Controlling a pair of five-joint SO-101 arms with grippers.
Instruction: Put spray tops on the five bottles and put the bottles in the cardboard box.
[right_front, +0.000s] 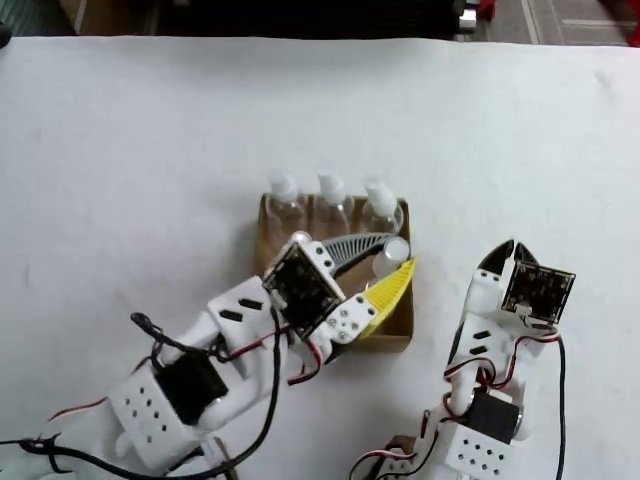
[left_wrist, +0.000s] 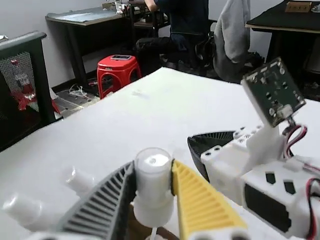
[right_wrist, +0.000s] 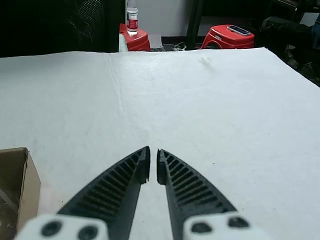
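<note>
Bottle (left_wrist: 154, 175) held by the left gripper (right_front: 400, 252) over the front right part of the cardboard box (right_front: 398, 338), as I watch from the remote station; the grey finger (left_wrist: 107, 205) and the yellow finger (left_wrist: 197, 200) are closed against its neck just below the white top, one on each side, with no slack that I can see; the bottle's long axis runs roughly upright between them, top toward the wrist camera, body hanging down into the box; whether its base touches the box floor I cannot tell; three other bottles (right_front: 332, 205) with white tops stand side by side along the far wall of the box, and the held one sits just in front of the rightmost of them, near it, though I cannot say whether they touch; right gripper (right_wrist: 153, 165) rests over the white table (right_front: 150, 150) beside the box's right wall, its black fingers drawn almost together with nothing between them; it is well apart from the bottle, so the left arm is the one placed for this step; my judgement is that the coming move is a straight lowering and release into the front row; the risk is a tilt that knocks the neighbour behind; five bottles counted against the task's five.
</note>
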